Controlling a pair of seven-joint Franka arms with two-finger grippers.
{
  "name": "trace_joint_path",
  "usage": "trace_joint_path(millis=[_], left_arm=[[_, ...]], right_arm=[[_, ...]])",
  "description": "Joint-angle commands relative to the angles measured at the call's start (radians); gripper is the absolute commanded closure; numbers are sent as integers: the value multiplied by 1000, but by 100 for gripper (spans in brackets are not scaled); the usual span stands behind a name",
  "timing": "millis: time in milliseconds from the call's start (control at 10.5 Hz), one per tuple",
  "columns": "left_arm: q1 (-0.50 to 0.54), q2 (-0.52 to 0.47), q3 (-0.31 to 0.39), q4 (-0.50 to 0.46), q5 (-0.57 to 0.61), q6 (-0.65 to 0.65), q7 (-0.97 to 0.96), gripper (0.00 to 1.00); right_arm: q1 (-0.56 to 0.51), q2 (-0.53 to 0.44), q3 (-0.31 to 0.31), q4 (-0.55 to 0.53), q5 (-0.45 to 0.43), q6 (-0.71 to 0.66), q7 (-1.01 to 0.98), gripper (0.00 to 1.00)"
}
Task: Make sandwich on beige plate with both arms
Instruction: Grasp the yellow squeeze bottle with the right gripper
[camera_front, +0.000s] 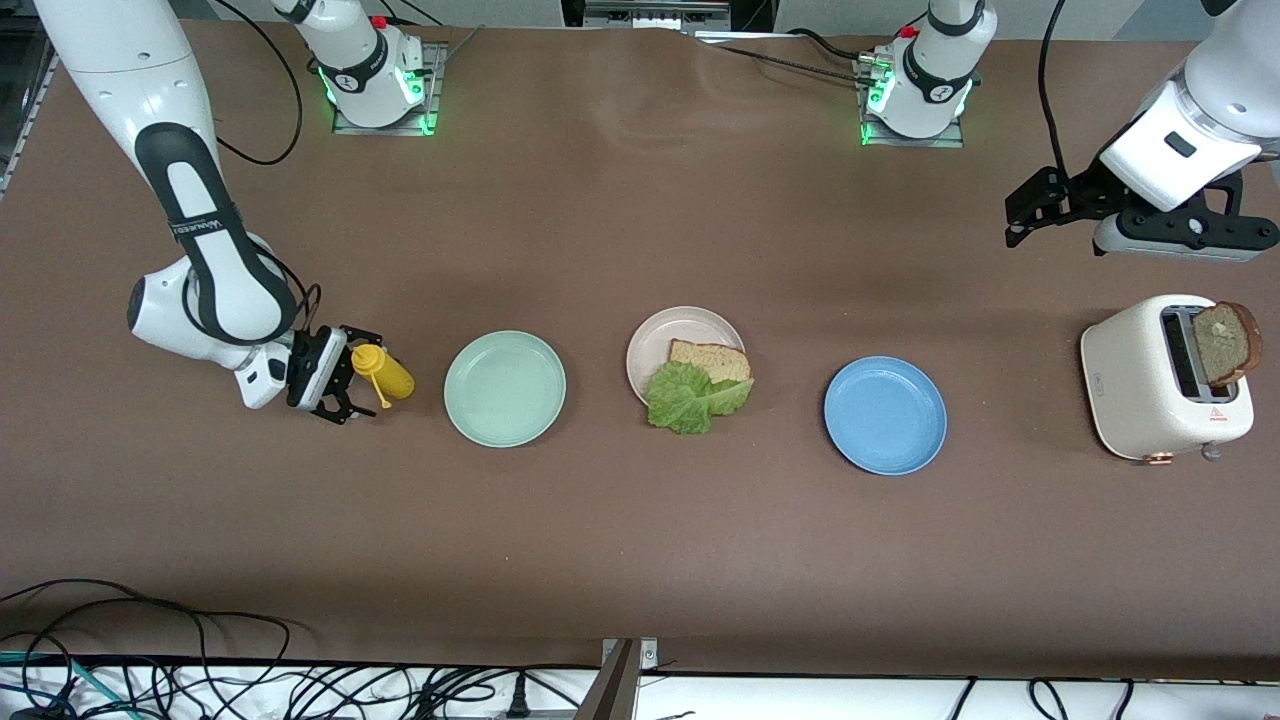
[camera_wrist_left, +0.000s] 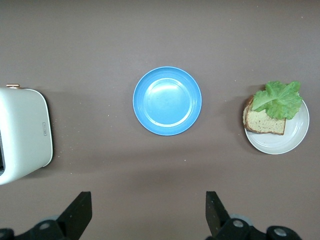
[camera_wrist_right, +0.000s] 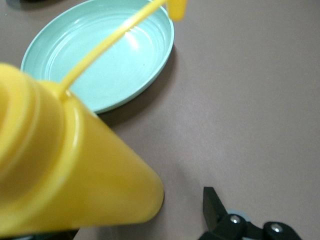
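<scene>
Starting nearest the front camera, the lettuce leaf (camera_front: 692, 396) droops over the beige plate (camera_front: 660, 335), covering part of the bread slice (camera_front: 712, 360) already there; soft and floppy, it will shift under a careless drop. My right gripper (camera_front: 345, 385) sits low by the yellow mustard bottle (camera_front: 383, 369), fingers spread wide around it, not squeezing. My left gripper (camera_front: 1030, 212) hovers above the table near the toaster (camera_front: 1165, 378), fingers fully apart, empty. The second slice (camera_front: 1226, 344) stands in the slot: light, stiff, crumbly, so I judge I should pinch its exposed top edge gently.
</scene>
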Motion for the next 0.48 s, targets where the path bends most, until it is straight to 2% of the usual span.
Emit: trace_joint_path(millis=[0, 95, 191, 286, 381], left_arm=[[-3, -7, 3, 7, -2, -7, -7, 0], [-3, -7, 3, 7, -4, -7, -7, 0], [-2, -7, 3, 6, -2, -7, -7, 0], [-5, -7, 2, 7, -2, -7, -7, 0], [-5, -7, 0, 7, -2, -7, -7, 0]], right_arm=[[0, 19, 6, 17, 36, 12, -25, 20], [2, 21, 8, 18, 34, 12, -25, 40], [4, 21, 6, 20, 33, 12, -25, 54], [4, 21, 6, 24, 34, 12, -25, 55], [5, 21, 8, 23, 36, 12, -25, 70]])
